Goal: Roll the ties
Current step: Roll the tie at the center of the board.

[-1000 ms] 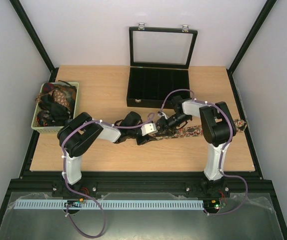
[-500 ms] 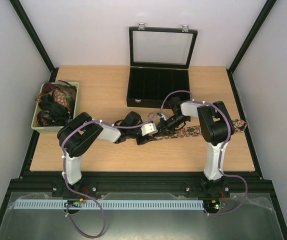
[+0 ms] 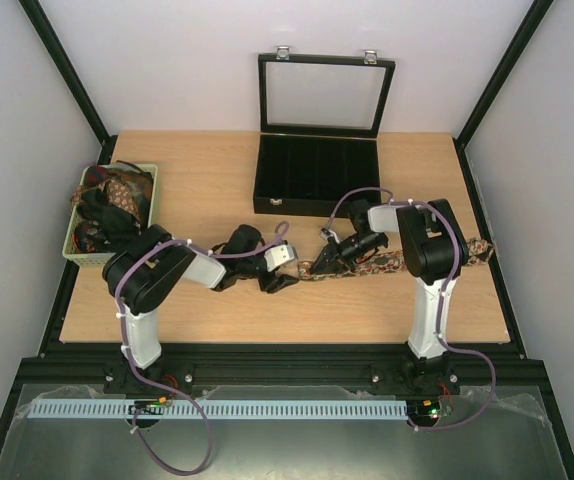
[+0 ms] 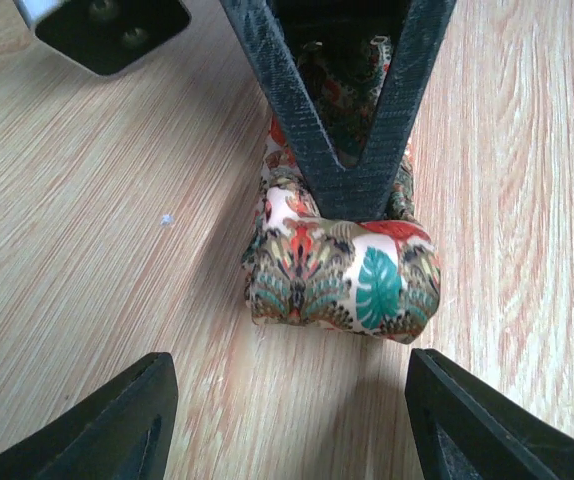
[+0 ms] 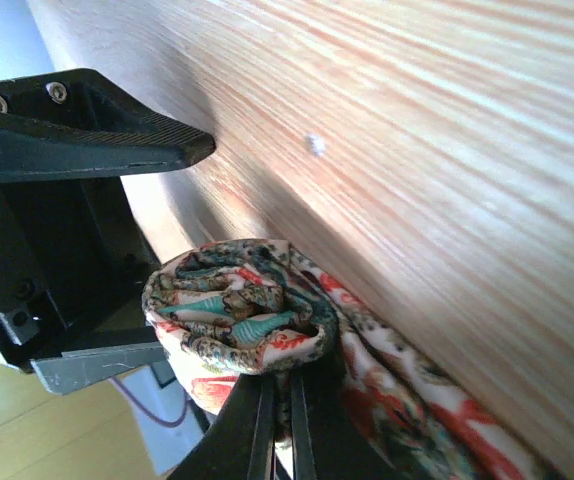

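Note:
A patterned tie [image 3: 379, 265] with teal, red and cream leaf print lies across the table, its left end wound into a small roll [image 4: 342, 275]. My right gripper [image 3: 320, 265] is shut on that roll [image 5: 237, 315]; its fingers [image 5: 289, 430] pinch the fabric from above. In the left wrist view they form a dark V [image 4: 347, 150] over the roll. My left gripper [image 4: 292, 420] stands open just short of the roll, with only bare wood between its fingers [image 4: 117, 425]. Seen from above, the left gripper [image 3: 287, 281] sits a little left of the roll.
A pale green basket [image 3: 70, 245] holding several more ties [image 3: 112, 205] stands at the left edge. A black compartmented case [image 3: 317, 175] with its glass lid [image 3: 325, 95] raised sits at the back. The tie's tail [image 3: 479, 248] reaches the right edge.
My left gripper has opened, let go of the roll and drawn back to the left. My right gripper has shut on the rolled end and shifted slightly.

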You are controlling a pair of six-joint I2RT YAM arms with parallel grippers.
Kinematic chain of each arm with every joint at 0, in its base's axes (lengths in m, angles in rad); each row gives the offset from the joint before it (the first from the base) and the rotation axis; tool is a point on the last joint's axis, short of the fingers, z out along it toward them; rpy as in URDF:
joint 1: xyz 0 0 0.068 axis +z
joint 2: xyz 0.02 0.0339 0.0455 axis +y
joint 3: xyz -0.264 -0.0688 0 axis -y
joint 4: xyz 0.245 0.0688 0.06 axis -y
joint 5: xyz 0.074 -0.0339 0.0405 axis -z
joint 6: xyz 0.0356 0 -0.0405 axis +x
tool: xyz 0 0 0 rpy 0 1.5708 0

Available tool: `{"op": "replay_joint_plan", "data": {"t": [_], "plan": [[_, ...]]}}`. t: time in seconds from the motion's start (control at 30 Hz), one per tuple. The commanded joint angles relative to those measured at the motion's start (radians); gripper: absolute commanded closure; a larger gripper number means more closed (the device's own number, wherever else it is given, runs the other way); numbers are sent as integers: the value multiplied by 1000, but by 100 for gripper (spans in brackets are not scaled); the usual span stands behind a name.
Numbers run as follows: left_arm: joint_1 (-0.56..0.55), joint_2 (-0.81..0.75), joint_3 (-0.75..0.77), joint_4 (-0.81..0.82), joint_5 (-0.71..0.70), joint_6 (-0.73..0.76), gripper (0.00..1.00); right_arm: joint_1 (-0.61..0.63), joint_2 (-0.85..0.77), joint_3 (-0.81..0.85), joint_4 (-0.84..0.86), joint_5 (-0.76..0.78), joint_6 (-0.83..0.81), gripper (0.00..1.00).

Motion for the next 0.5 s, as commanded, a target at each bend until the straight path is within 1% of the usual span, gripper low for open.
{"op": "replay_joint_plan", "data": {"t": [0.0,0.2,0.37,0.43,0.47], "plan": [[-16,52,-28,61,8,-34,34,-35,127,1,-97,160,-59,99],[-60,135,19,153,-24,-63,35,-62,171,17,-136,184,-85,99],[-95,176,74,163,-33,-70,38,-64,171,-7,-125,187,-80,99],[-99,179,89,140,-33,-72,47,-64,168,-11,-124,185,-79,99],[-99,179,93,122,-37,-70,53,-65,165,-9,-125,184,-79,98]]}}
